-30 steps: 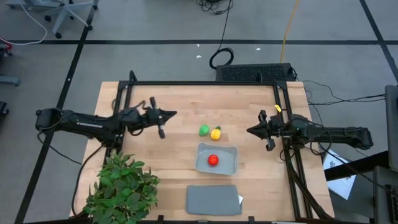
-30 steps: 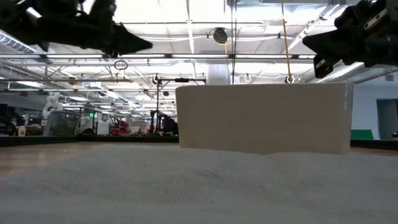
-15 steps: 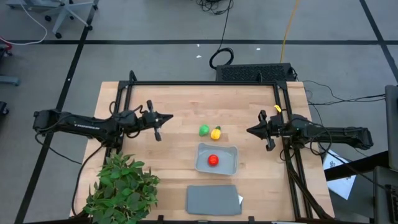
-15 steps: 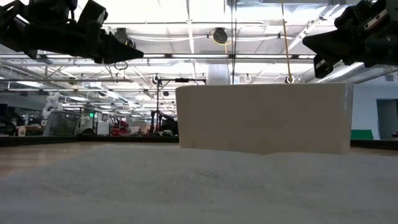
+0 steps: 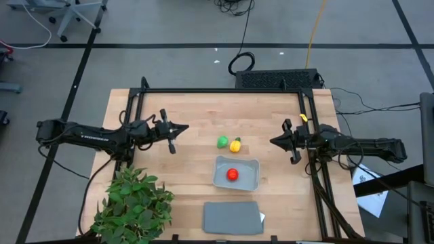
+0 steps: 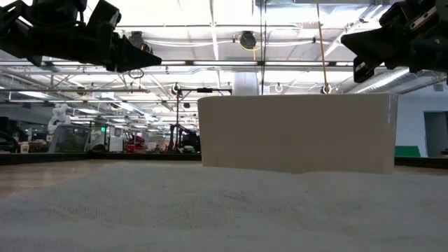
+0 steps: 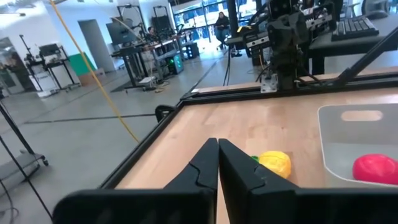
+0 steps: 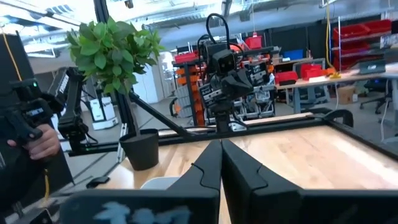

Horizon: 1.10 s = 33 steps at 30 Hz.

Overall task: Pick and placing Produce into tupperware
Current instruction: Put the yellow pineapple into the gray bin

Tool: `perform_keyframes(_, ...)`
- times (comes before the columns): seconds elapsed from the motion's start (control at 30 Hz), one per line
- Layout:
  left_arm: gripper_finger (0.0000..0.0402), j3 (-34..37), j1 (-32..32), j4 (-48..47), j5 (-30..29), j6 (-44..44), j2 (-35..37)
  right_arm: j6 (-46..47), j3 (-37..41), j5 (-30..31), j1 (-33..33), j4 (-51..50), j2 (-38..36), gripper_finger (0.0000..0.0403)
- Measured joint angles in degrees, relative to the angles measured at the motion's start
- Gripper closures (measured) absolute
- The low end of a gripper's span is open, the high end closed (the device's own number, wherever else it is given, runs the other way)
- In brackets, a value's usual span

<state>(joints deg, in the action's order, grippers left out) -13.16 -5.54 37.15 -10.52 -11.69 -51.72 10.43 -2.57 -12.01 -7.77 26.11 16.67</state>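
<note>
With the red fruit (image 5: 232, 174) already in the tupperware (image 5: 252, 165), open your left gripper (image 5: 184, 127), its fingers closed and empty, before descending squarely over the green fruit (image 5: 222, 142); the right gripper (image 5: 273, 141) waits closed.

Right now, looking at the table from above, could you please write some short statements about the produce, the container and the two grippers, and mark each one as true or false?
1. The red produce lies inside the tupperware. True.
2. The yellow produce is also in the tupperware. False: it sits on the table beside the green produce.
3. The left gripper holds the green produce. False: it is shut and empty, away from it.
4. The right gripper is shut and holds nothing. True.
5. The grey lid covers the tupperware. False: it lies flat beside it.
</note>
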Motion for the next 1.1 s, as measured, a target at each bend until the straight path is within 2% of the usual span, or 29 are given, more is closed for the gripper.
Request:
perform_keyframes(0.27, 0.0391, 0.0, 0.0, -0.02, 0.02, 2.43, 0.0, -4.24, 0.0, 0.01, -0.02, -1.02, 0.02, 0.0403)
perform_keyframes(0.43, 0.04, -0.01, 0.0, -0.02, 0.04, 2.45, 0.0, -2.23, 0.0, -0.25, -0.02, -3.6, 0.04, 0.0403)
perform_keyframes(0.63, 0.0383, -0.01, 0.0, 0.33, 0.04, 1.71, -0.02, -1.5, -1.52, -0.31, -0.02, -8.94, 1.39, 0.0403)
perform_keyframes(0.9, 0.0376, -0.01, 0.0, 2.25, 0.0, -0.71, -0.02, -1.5, -3.17, -0.01, -0.24, -4.4, 6.69, 0.0403)
perform_keyframes(1.1, 0.0376, -0.01, 0.0, 2.14, 0.0, -1.33, -0.02, -1.04, -4.14, 0.04, -3.42, 0.17, 11.19, 0.0403)
